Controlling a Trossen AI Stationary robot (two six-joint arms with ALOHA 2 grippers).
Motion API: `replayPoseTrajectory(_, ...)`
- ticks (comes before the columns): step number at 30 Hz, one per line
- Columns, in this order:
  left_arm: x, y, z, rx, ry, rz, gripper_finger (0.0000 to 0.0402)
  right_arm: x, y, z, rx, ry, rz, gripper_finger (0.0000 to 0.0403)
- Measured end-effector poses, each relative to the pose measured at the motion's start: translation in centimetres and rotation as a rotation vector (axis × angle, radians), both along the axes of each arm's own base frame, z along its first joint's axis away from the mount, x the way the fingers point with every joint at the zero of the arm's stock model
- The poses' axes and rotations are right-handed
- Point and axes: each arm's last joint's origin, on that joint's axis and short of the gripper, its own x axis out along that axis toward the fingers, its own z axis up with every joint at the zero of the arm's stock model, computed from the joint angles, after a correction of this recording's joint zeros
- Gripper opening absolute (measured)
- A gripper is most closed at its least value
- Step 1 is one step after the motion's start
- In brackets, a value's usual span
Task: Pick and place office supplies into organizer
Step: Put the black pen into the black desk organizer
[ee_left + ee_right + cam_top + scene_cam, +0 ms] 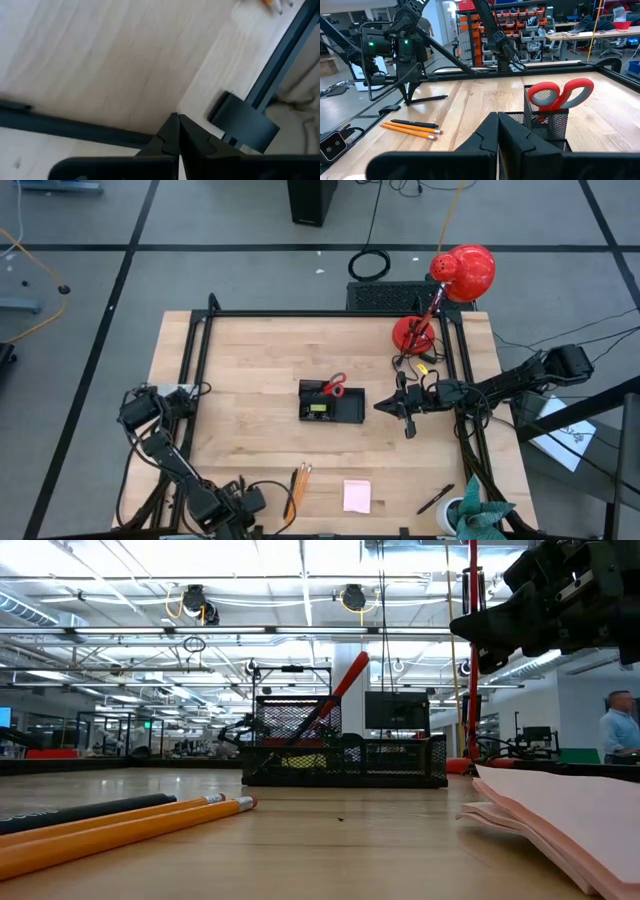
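Note:
The black mesh organizer (345,412) stands mid-table, also seen in the low view (400,758). The red-handled scissors (560,95) stand blades-down in its taller section, and a small yellow item (318,409) lies in a low compartment. Two orange pencils (298,485) and a dark pen (415,123) lie near the near edge, with the pink sticky-note pad (356,495) to their right and another dark pen (435,500) farther right. My right gripper (498,120) hovers shut just right of the organizer. My left gripper (177,122) is shut at the near edge, left of the pencils. No binder clip shows.
A red desk lamp (455,280) stands at the far right corner with cables by its base. The black table frame (200,370) runs along the table's edges. A teal object (480,520) sits at the near right corner. Bare wood lies left of the organizer.

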Motion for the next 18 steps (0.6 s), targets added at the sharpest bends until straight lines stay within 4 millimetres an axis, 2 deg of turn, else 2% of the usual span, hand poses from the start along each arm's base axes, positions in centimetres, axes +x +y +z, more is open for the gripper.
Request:
replayPoseTrajectory(8,-0.3,0.0,-0.1,-0.013,0.043,-0.005,0.0003,0.0,0.0,0.0,0.0,0.0,0.0,0.0004)
replayPoseTrajectory(13,-0.8,-0.2,-0.1,-0.016,0.072,0.016,0.0012,0.0,0.0,0.0,0.0,0.0,0.0,0.0004)
replayPoseTrajectory(18,-1.6,-0.4,-0.1,-0.006,0.1,0.031,0.0004,0.0,0.0,0.0,0.0,0.0,0.0,0.0004)
